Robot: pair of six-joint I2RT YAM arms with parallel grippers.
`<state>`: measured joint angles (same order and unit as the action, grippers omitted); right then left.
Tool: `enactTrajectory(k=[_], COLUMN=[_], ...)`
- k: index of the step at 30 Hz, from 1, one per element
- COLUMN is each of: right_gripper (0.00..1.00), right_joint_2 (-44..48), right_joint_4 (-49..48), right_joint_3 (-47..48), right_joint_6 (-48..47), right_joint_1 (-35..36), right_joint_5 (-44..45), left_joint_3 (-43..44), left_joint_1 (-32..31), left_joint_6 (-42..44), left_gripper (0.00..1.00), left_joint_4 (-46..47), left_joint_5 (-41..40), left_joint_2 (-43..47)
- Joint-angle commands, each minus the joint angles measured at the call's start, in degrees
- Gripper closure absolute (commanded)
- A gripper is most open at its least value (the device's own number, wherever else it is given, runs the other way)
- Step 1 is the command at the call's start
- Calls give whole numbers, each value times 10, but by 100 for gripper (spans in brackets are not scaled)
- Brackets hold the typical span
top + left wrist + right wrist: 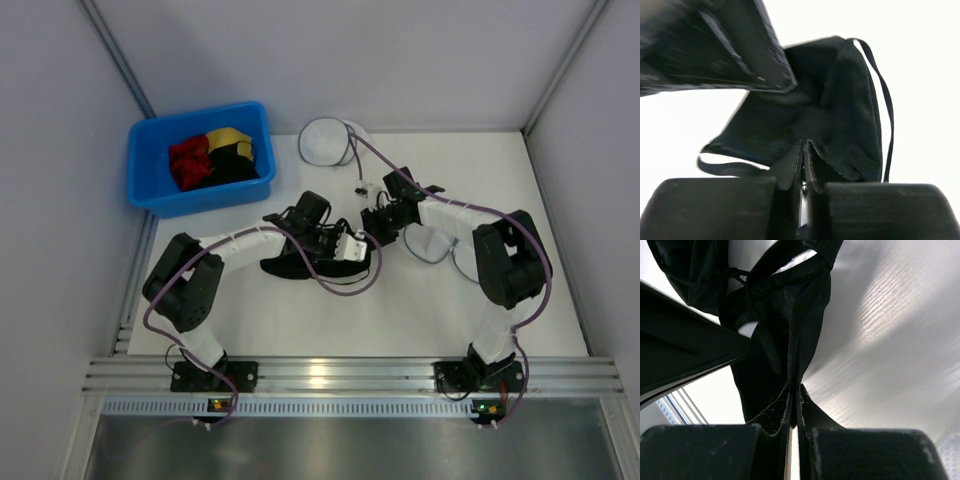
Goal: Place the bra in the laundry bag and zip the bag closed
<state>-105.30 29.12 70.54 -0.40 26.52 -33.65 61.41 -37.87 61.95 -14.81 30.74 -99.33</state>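
The black bra (285, 266) lies partly on the white table in the middle, one end lifted between both grippers. My left gripper (360, 244) is shut on its fabric; the left wrist view shows a dark cup and thin strap (840, 110) pinched at the fingertips (804, 146). My right gripper (373, 224) is shut on a fold of the same bra (790, 315) at its tips (795, 388), close to the left gripper. The see-through laundry bag (438, 243) lies flat under my right arm, to the right of both grippers.
A blue bin (150, 200) at the back left holds a red garment (188, 163) and a yellow-and-black garment (232, 150). A whiter round mesh case (325, 140) lies at the back centre. Cables loop over the table near the grippers.
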Motion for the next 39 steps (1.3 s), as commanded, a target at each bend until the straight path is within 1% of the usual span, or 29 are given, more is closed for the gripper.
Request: enactTrajectory(k=[1, 4, 5, 7, 8, 12, 13, 14, 15, 18, 19, 22, 24, 28, 30, 34, 35, 38, 39], right_gripper=[100, 100, 100, 100, 100, 100, 100, 100, 100, 100, 100, 100, 100, 100, 100, 100, 100, 100, 100], right_joint_2=[19, 21, 23, 25, 27, 30, 30, 31, 30, 30, 28, 27, 26, 25, 22, 21, 22, 24, 23], right_joint_4=[-19, -17, -17, -15, -14, -9, -9, -8, -7, -8, -9, -11, -12, -20, -21, -19, -18, -17, -15], right_joint_3=[3, 1, 2, 1, 0, -1, -1, -1, -2, -3, -3, -1, -1, -2, -1, 4, 4, 4, 4], right_joint_6=[-5, -5, -6, -7, -7, -12, -13, -14, -14, -14, -14, -14, -13, -7, -4, 0, -1, -1, -1], right_joint_1=[6, 7, 7, 6, 7, 7, 6, 7, 7, 7, 6, 7, 7, 6, 6, 6, 5, 6, 5], right_joint_5=[-5, -8, -8, -9, -9, -10, -10, -10, -10, -10, -10, -8, -5, 5, 6, 6, 6, 7, 8], left_joint_3=[-1, 8, 12, 23, 27, 37, 39, 40, 41, 46, 47, 52, 51, 57, 64, 75, 76, 75, 75], left_joint_1=[1, 1, 1, 2, 3, 4, 5, 5, 5, 5, 4, 4, 4, 3, 1, -3, -3, -5, -6], left_joint_6=[-12, -13, -13, -11, -10, 11, 16, 21, 26, 33, 34, 36, 27, -10, -30, -39, -42, -45, -53], left_gripper=[81, 72, 68, 64, 60, 53, 53, 54, 60, 71, 82, 96, 100, 100, 100, 100, 98, 77, 68], left_joint_4=[14, 14, 14, 14, 14, 13, 10, 6, -4, -29, -36, -58, -60, -60, -59, -60, -60, -60, -60], left_joint_5=[35, 20, 8, 0, -8, -15, -15, -13, -9, 8, 12, 26, 46, 87, 91, 90, 92, 88, 86], left_joint_2=[42, 30, 25, 7, 0, -36, -39, -42, -46, -48, -47, -37, -13, 21, 17, -15, -20, -34, -33])
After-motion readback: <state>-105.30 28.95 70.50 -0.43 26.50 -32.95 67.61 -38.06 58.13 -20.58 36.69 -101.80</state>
